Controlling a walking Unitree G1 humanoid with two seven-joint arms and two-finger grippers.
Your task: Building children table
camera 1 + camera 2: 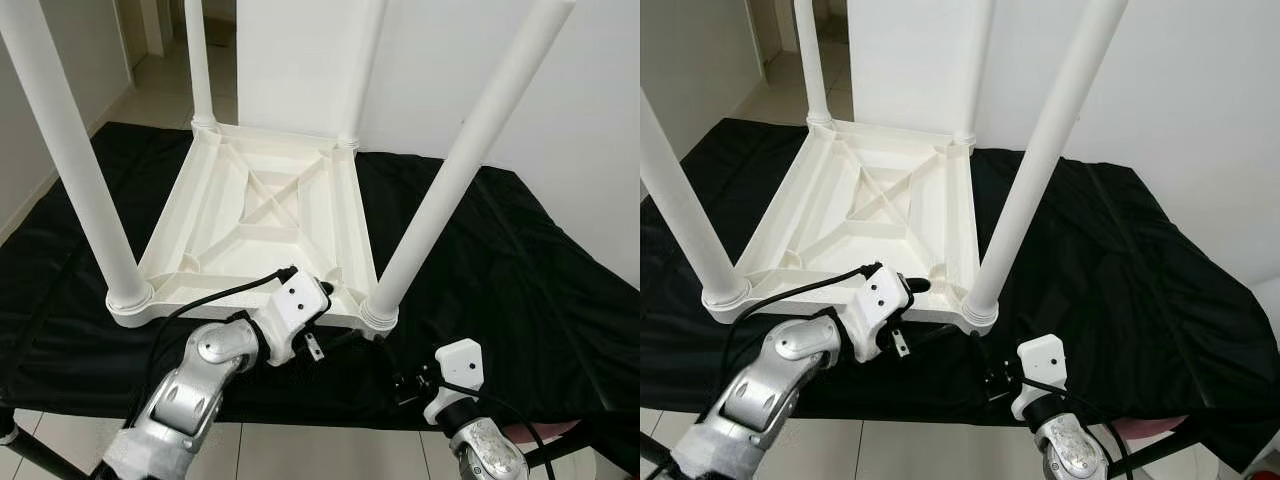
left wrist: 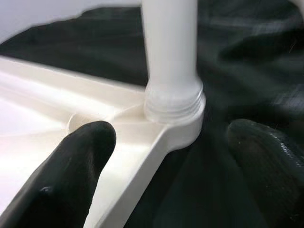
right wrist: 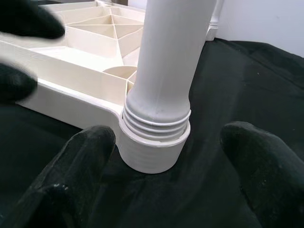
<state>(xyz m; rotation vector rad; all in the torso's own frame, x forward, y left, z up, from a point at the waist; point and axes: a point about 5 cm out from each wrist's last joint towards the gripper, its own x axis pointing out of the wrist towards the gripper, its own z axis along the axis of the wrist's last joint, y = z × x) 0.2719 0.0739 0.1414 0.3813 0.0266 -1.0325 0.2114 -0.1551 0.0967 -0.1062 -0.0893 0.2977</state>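
Observation:
A white plastic children's table (image 1: 250,215) lies upside down on a black cloth, with its legs pointing up. The front right leg (image 1: 450,170) stands in its corner socket (image 1: 380,312), and thread rings show at its base (image 3: 159,118). My left gripper (image 2: 166,166) is open and straddles the front rim beside that socket. One of its fingers (image 2: 61,175) is over the ribbed underside and the other is over the cloth. Just in front of the same socket, low over the cloth, my right gripper (image 3: 171,180) is open with a finger (image 3: 80,175) on either side of it, not touching.
The black cloth (image 1: 520,280) covers a low work surface whose front edge runs just under my arms. Below it is tiled floor, with a black stand leg (image 1: 30,450). A white wall rises behind and to the right. The front left leg (image 1: 80,170) and the back legs (image 1: 198,60) stand upright.

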